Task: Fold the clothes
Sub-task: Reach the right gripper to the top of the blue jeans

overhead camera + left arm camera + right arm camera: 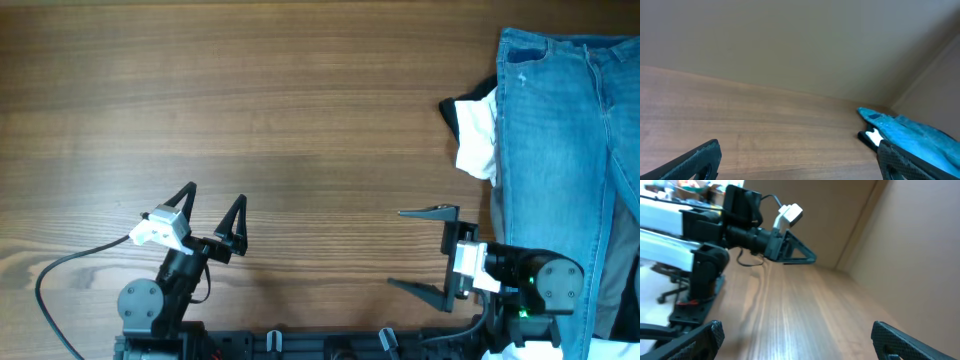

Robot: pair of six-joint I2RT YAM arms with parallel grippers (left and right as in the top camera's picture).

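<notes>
Light-blue denim jeans (560, 150) lie at the table's right side, on top of a pile with a white garment (478, 135), a black garment (457, 110) and grey trousers (625, 270). In the left wrist view the jeans (920, 135) show far right. My left gripper (213, 207) is open and empty near the front left, far from the clothes. My right gripper (418, 249) is open and empty, just left of the jeans' lower part, pointing left. The right wrist view shows my left gripper (790, 247) across bare table.
The wooden table (250, 100) stretches left of the pile. A black cable (70, 265) loops at the front left. The arm bases (140, 305) stand along the front edge. A wall rises behind the table (790, 45).
</notes>
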